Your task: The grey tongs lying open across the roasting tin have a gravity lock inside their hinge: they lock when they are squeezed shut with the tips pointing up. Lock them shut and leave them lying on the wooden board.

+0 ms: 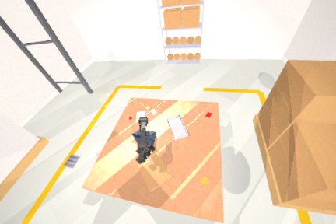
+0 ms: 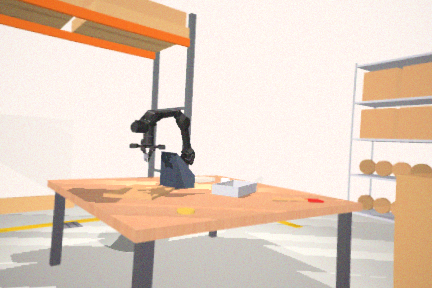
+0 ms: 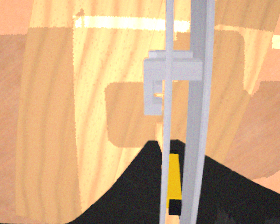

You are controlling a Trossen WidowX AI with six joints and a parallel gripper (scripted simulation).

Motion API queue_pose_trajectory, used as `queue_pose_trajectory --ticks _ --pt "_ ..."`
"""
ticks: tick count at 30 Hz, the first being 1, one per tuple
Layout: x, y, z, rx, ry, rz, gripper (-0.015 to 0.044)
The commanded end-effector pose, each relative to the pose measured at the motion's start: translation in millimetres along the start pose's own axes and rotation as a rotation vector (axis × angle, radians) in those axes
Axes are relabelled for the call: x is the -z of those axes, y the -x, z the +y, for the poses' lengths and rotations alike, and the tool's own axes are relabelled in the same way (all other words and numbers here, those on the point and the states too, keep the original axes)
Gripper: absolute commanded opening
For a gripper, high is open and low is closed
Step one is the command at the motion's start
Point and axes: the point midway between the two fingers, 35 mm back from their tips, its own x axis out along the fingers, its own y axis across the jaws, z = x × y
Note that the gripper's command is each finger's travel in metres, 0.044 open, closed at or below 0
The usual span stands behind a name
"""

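The grey tongs [image 3: 198, 110] run from top to bottom through the wrist view, with their two long sides close together and a squarish bracket across them. A small pale part of the tongs [image 2: 146, 157] shows under the fingers in the exterior view. My gripper [image 3: 161, 149] [image 2: 147, 151] is shut on the tongs and holds them up above the table. Which way the tips point and whether the lock holds cannot be told. The wooden board [image 1: 152, 183] [image 3: 48, 125] lies below the gripper. The roasting tin [image 1: 178, 128] [image 2: 226, 191] stands apart from the board, with no tongs across it.
The arm's dark blue base [image 2: 176, 172] stands on the table [image 1: 125, 187] beside the board. A yellow disc [image 1: 204, 181] [image 2: 185, 211] lies near one table edge, and a red square [image 1: 208, 114] [image 2: 315, 200] near another. A small white object [image 1: 153, 112] lies behind the base.
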Motion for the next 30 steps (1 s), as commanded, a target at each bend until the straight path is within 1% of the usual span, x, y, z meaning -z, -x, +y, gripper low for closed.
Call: queue_pose_trajectory --ticks 1,8,30 --pt "-0.4 0.2 1.6 -0.004 -0.028 0.001 -0.0150" --pt "1.4 -2.3 4.7 -0.006 -0.033 0.031 -0.0150" --pt "15.2 -24.6 35.8 -0.024 -0.090 0.418 -0.0150"
